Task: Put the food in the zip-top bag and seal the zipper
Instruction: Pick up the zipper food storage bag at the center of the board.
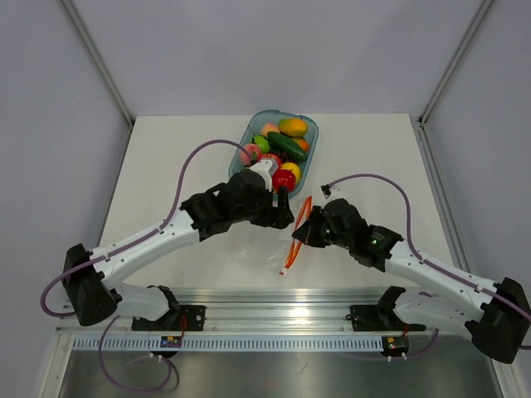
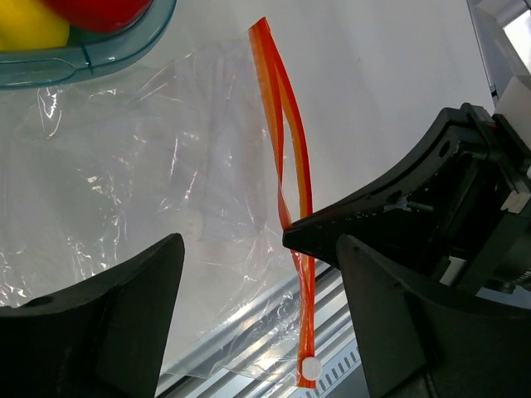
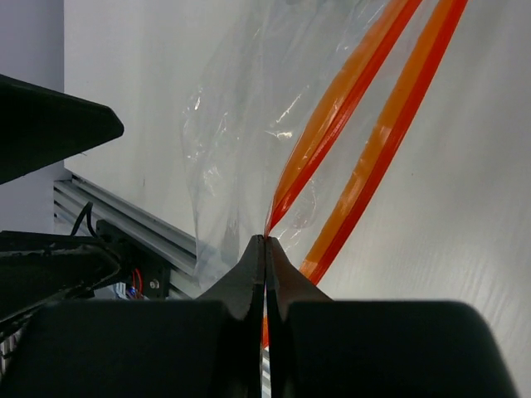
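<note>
The zip-top bag (image 1: 261, 247) is held up by its zipper edge in front of the blue tray (image 1: 311, 124); it also shows in the left wrist view (image 2: 149, 166) and the right wrist view (image 3: 232, 124). Its zipper (image 1: 288, 257) is parted into two strips (image 2: 290, 157). My right gripper (image 1: 299, 234) is shut on one zipper strip (image 3: 332, 108) and lifts that lip. My left gripper (image 1: 282, 207) is open and empty just above the bag (image 2: 261, 315). The food sits in the tray: cucumber (image 1: 286, 146), lemon (image 1: 290, 170), red apple (image 1: 284, 179), lime (image 1: 261, 143), peach (image 1: 249, 153).
An orange-green mango (image 1: 292, 126) lies at the tray's far end. The tray's near rim (image 2: 108, 58) touches the bag's far edge. A metal rail (image 1: 274, 303) runs along the table's near edge, and the zipper's white slider (image 2: 310, 366) hangs short of it.
</note>
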`<state>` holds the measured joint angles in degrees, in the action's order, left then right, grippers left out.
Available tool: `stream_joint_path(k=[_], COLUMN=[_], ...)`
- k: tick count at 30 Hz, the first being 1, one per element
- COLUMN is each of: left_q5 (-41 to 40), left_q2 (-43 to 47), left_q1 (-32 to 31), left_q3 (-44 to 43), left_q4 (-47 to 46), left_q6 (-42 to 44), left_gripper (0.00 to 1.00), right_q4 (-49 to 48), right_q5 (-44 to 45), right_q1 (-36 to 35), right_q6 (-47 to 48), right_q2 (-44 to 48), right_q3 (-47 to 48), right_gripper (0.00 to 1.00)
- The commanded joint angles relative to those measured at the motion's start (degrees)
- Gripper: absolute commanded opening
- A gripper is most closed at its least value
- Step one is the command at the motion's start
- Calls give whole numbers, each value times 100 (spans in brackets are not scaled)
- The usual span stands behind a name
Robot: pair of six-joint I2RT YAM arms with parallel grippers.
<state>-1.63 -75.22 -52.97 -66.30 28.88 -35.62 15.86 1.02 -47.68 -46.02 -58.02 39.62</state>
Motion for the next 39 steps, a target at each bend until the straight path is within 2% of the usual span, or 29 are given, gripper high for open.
stream_joint_path(k=[1,6,8,16,20,21,26,29,30,32,33,34,35,36,37,39], left_q5=[128,549,506,436,286,225,-30,-127,-153,-206,-224,-215,-224,-198,-76,127], left_q2=[323,1113,1159,958,712,658,298,227,158,87,69,69,78,104,209,341], left_q1=[-20,-64,-99,-328,-346,-346,-337,-346,-346,-346,-346,-346,-328,-319,-284,-188], left_q3=[211,1250,1496,1542,1533,1515,1383,1401,1375,1313,1235,1199,1164,1137,1163,1286], left_q4=[-365,-1340,-1420,-1483,-1447,-1447,-1412,-1517,-1517,-1465,-1378,-1342,-1289,-1228,-1227,-1358], left_q6=[72,125,151,222,187,178,152,82,64,29,20,2,-7,-15,-33,-112], left_gripper=[77,70,68,66,58,53,46,38,34,17,8,0,0,0,0,0], right_q4=[-197,-92,-92,-83,-162,-153,-127,-57,-39,101,224,582,777,953,1120,1542], right_q5=[320,435,338,241,197,197,145,127,118,170,249,520,662,820,960,1339], right_q1=[-48,-48,-48,-48,-48,-48,-48,-57,-57,-57,-57,-57,-57,-57,-57,-57], right_q6=[-503,-979,-1023,-1128,-1128,-1120,-1102,-1085,-1093,-1076,-1058,-980,-944,-909,-830,-768], right_q2=[334,362,221,-324,-385,-412,-368,-271,-237,-122,-78,26,88,159,342,536], right_q3=[134,239,371,793,811,828,820,785,758,741,801,854,907,1012,1065,1188], right_gripper=[0,0,0,0,0,0,0,0,0,0,7,35,46,54,57,60])
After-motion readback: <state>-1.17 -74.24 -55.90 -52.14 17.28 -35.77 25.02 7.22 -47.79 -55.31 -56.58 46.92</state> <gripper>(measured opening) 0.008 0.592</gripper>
